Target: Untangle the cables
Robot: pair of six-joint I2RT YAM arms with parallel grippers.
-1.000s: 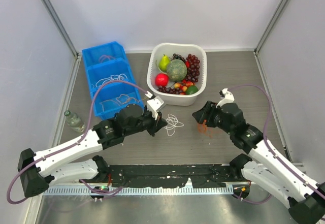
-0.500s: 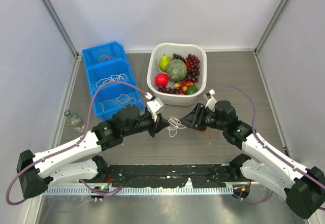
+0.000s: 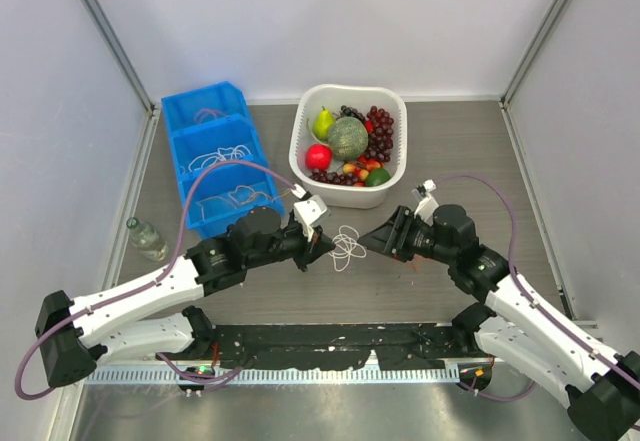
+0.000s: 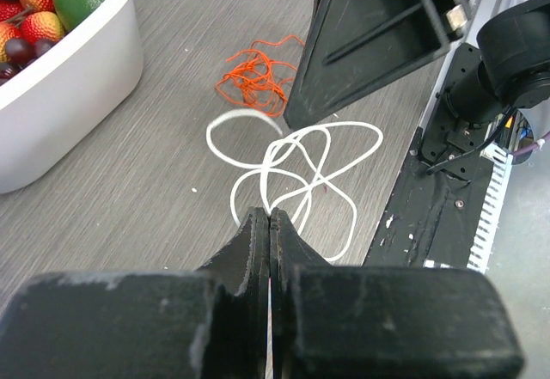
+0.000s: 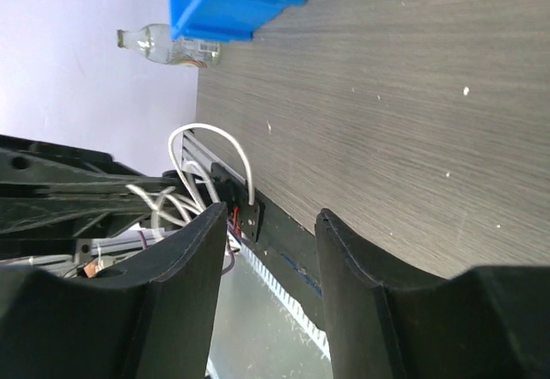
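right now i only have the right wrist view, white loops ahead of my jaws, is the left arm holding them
observer: Yes. The left wrist view shows the left jaws shut on the white cable.
operator: any other cable near me
observer: An orange cable lies bunched on the table well below your open right jaws, just past the white loops. I cannot tell if the two touch.
operator: anything behind that
observer: A white basket of fruit stands just beyond both cables.

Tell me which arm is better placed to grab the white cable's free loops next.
Right, probably: the right gripper stands open beside the white cable, while the left gripper is shut, apparently pinching its near end.
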